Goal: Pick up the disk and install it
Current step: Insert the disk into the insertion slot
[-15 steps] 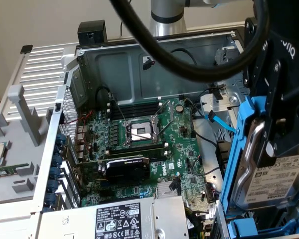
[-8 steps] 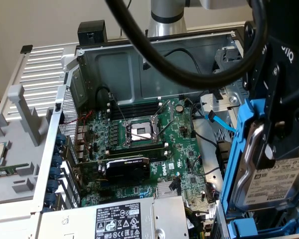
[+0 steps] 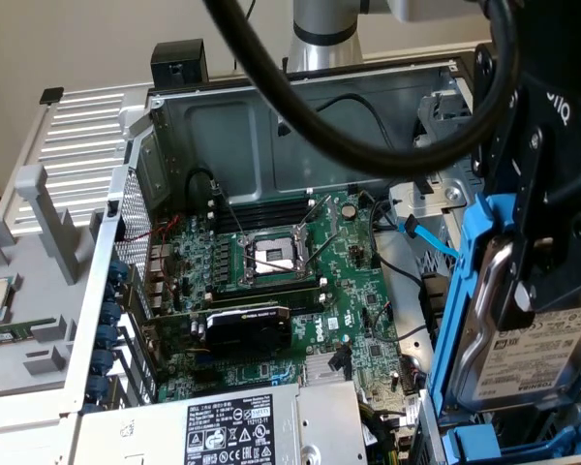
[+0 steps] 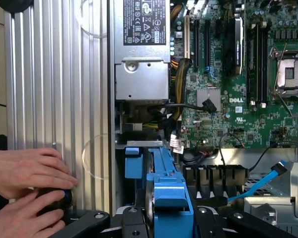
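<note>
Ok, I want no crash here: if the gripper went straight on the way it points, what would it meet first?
Probably the other blue carrier just beneath: the gripper holds the disk on edge right above it. How big the gap is, I cannot tell.

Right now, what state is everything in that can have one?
disk: upright, clamped in the hand.
hand: shut on the disk.
CPU socket: open, empty.
computer case: side open.
blue SATA cable: one end hanging free.
person's hands: resting near the case.
</note>
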`<control>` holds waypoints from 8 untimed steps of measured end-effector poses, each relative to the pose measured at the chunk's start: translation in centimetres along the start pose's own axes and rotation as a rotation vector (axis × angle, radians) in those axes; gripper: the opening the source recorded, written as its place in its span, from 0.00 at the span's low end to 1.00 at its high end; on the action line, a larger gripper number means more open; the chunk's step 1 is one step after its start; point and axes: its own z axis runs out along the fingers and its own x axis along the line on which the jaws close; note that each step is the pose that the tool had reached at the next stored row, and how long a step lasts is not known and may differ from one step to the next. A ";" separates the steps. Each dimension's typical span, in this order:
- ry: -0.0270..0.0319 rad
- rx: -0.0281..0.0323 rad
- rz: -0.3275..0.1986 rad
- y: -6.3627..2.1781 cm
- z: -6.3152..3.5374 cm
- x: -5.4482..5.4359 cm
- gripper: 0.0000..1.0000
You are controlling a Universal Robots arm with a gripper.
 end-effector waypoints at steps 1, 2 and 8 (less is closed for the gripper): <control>0.0001 0.0000 0.000 -0.01 0.01 0.0 0.37; 0.0002 -0.0001 0.000 -0.02 0.02 0.0 0.37; 0.0001 0.0000 0.000 -0.08 0.12 0.0 0.37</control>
